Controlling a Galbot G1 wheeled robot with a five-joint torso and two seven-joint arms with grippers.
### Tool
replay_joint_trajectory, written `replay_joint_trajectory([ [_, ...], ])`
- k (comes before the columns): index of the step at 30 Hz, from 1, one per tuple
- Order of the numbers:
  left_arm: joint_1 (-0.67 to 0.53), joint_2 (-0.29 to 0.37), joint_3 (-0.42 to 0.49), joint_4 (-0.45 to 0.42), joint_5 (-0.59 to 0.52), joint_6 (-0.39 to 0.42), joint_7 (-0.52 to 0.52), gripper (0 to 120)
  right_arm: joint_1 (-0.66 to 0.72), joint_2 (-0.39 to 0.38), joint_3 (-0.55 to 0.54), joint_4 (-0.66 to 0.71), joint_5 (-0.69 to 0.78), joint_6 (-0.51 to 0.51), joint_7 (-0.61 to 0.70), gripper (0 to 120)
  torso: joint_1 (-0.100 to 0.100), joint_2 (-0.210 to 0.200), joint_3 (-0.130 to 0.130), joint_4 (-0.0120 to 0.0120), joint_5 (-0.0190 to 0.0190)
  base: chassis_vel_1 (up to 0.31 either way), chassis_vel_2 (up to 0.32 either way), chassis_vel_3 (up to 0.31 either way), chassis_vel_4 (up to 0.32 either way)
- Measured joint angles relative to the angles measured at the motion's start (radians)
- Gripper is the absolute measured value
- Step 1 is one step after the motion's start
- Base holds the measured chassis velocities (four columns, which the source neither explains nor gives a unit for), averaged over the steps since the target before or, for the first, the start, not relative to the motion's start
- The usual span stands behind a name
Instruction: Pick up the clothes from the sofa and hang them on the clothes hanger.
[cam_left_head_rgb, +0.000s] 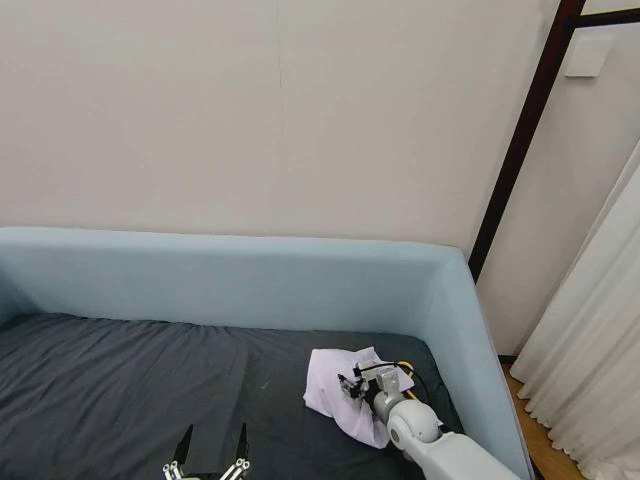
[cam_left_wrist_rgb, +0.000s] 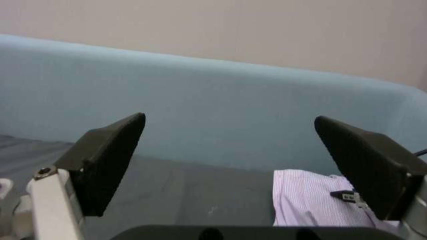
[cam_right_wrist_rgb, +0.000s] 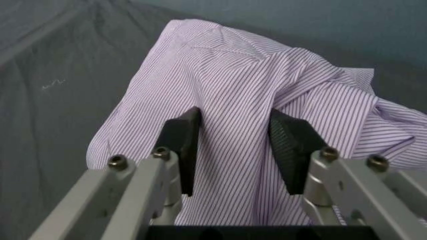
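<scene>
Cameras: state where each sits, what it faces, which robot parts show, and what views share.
Head view: robot's head, facing down at the light blue upholstered sofa; left end effector and right end effector show.
Left wrist view: left wrist, facing the sofa back; open left end effector shows.
Right wrist view: right wrist, facing the crumpled purple-striped cotton shirt; right end effector shows.
All three share the shirt.
</scene>
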Motion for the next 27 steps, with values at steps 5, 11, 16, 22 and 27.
replay_joint_trajectory([
  [5,0.001,-0.001,0.002,0.002,0.0,-0.004,0.001,100,0.0,0.003,0.0,-0.001,-0.014,0.001,0.001,19,0.0,0.0,0.0,0.0002,0.0001,0.0,0.0,0.0,0.0],
  [11,0.001,-0.002,0.003,0.003,0.0,-0.005,0.004,100,0.0,-0.006,0.001,0.008,-0.018,0.002,0.002,0,0.0,0.0,0.0,0.0001,0.0001,0.0,0.0,0.0,0.0],
  [16,-0.002,-0.004,0.005,0.007,-0.001,-0.005,0.005,100,-0.003,-0.02,0.009,0.032,-0.008,0.01,0.006,0,0.0,0.0,0.0,0.0,0.0001,0.0,0.0,0.0,0.0],
  [22,-0.006,-0.005,0.003,0.007,-0.007,-0.005,0.004,100,0.002,-0.058,0.046,0.144,0.019,0.024,0.008,0,0.0,0.0,0.0,0.0,0.0003,0.0,0.0,0.0,0.0],
  [27,-0.01,-0.008,0.001,0.007,-0.012,-0.003,0.003,100,0.031,-0.102,0.047,0.254,0.053,0.023,0.01,0,0.0,0.0,0.0,0.0,0.0001,0.0,0.0,0.0,0.0],
])
